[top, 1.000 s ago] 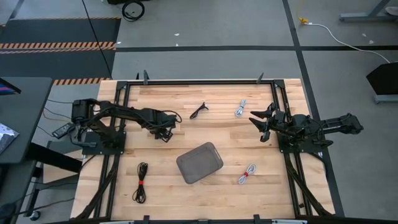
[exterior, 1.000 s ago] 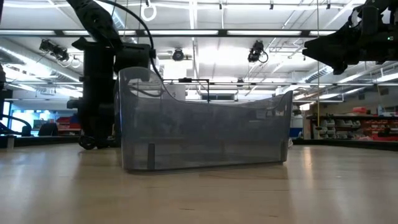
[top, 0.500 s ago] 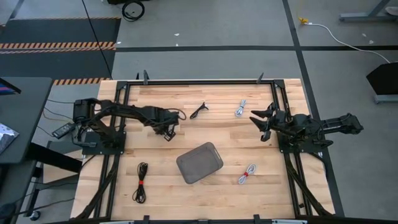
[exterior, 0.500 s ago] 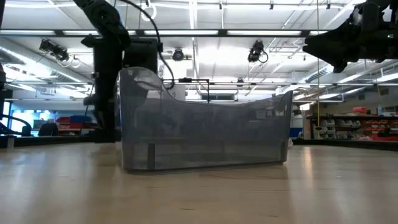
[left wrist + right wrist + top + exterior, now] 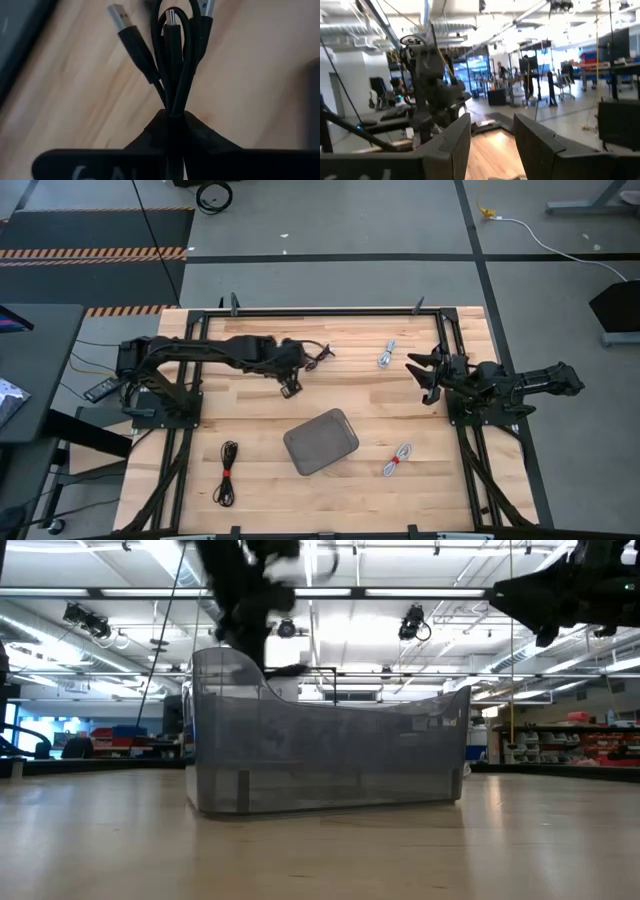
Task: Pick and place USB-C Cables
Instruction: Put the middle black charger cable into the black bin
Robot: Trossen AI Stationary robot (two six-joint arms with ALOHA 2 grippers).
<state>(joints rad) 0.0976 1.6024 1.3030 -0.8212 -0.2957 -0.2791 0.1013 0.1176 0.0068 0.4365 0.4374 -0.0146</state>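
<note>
In the high view the left hand (image 5: 296,366) reaches across the upper middle of the wooden counter (image 5: 330,405), its fingers closed on a black USB-C cable (image 5: 318,356) whose loop trails toward the upper centre of the frame. The left wrist view shows that grip close up: the dark fingertips (image 5: 172,131) are pinched together on the folded black cable (image 5: 172,65), with its plugs fanning out above them over the wood grain. The right hand (image 5: 422,373) waits at the right side of the counter with its fingers spread apart, holding nothing; in the right wrist view its two dark fingers (image 5: 454,141) stand apart with the room beyond them. A white cable bundle (image 5: 386,355) lies in the upper right-centre, another white cable with a red band (image 5: 397,459) in the lower right, and a black cable with a red band (image 5: 227,472) in the lower left. The grey tray (image 5: 320,441) sits below the centre, apart from all the cables.
</note>
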